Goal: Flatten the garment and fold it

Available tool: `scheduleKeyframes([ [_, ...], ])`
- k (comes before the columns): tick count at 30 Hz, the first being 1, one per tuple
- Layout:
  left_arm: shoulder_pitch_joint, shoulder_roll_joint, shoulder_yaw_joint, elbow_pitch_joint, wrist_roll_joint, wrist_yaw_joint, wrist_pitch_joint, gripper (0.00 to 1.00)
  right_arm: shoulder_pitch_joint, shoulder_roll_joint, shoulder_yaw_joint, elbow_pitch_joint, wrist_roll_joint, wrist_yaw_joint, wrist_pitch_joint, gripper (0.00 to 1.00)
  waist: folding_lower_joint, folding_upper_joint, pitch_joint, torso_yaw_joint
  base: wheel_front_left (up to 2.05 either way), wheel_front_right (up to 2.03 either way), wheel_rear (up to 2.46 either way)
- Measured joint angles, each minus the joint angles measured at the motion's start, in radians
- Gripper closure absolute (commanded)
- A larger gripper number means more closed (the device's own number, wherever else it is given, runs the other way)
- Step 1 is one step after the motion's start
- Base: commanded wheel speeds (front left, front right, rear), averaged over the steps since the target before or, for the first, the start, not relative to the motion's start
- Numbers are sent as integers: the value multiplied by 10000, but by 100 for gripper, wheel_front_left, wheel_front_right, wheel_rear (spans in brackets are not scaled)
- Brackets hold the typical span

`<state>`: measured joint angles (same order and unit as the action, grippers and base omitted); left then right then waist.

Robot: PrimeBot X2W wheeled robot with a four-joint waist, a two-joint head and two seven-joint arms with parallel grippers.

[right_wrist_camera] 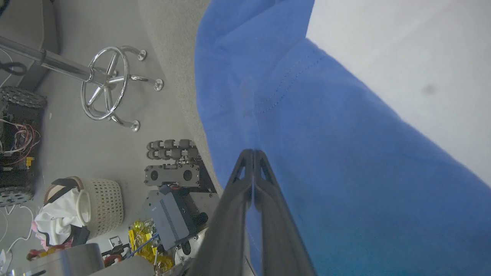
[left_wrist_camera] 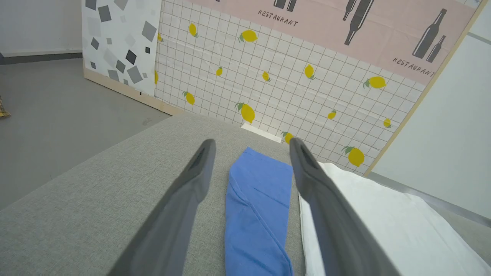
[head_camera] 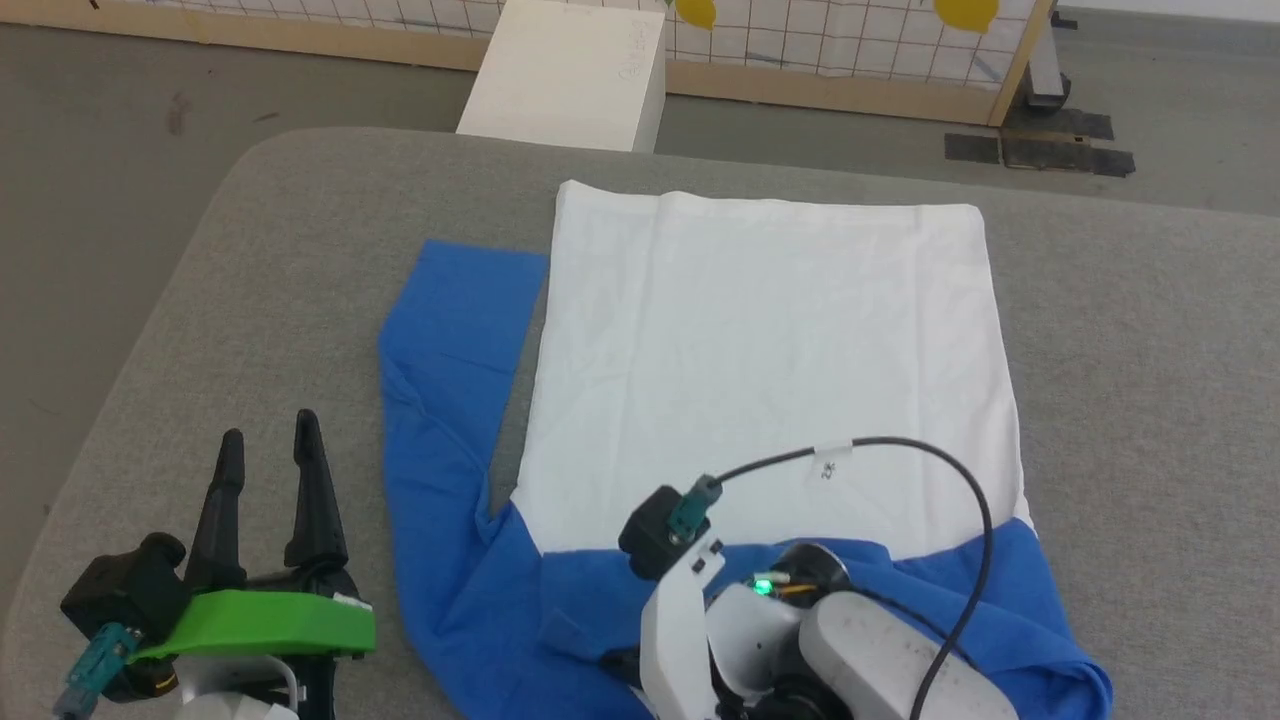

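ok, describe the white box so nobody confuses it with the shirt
On the grey cloth table lies a thin white T-shirt with blue sleeves. Beyond the table's far edge stands the rigid white rectangular box: blocky and sharp-cornered, unlike the flat, soft shirt.

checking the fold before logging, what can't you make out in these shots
- Head view: the garment's near blue end, partly covered by the right arm and cut by the bottom edge.
- Right wrist view: whether the shut right gripper pinches cloth; its fingers meet against blue fabric.
- Left wrist view: the blue sleeve's near end, cut by the bottom edge.
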<state>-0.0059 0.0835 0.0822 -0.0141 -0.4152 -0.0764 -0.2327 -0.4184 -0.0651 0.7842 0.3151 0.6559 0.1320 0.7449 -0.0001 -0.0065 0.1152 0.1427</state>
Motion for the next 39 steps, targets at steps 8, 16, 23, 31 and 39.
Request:
scheduleKeyframes([
  [8,-7,-23,-65,167,-59,0,-69,0,29,92,-31,360,930,0,-972,0,0,0,-29,-76,0,0,0],
  [16,53,23,-65,238,-59,86,-42,0,-158,115,-1603,-932,1751,0,-1572,0,0,0,-445,-254,0,0,0],
  [23,281,81,-44,115,-79,217,138,0,-113,-146,-5166,-1871,1087,0,-2780,0,0,0,-702,-639,0,0,0],
  [31,353,75,-92,65,-115,307,261,0,778,-268,-8715,-2708,-635,0,-3321,0,0,0,-685,-1012,0,0,0],
  [39,-340,198,-63,692,-314,844,1546,0,1728,-6,-10322,-3699,-1233,0,-2901,0,0,0,-165,-1138,0,0,0],
])
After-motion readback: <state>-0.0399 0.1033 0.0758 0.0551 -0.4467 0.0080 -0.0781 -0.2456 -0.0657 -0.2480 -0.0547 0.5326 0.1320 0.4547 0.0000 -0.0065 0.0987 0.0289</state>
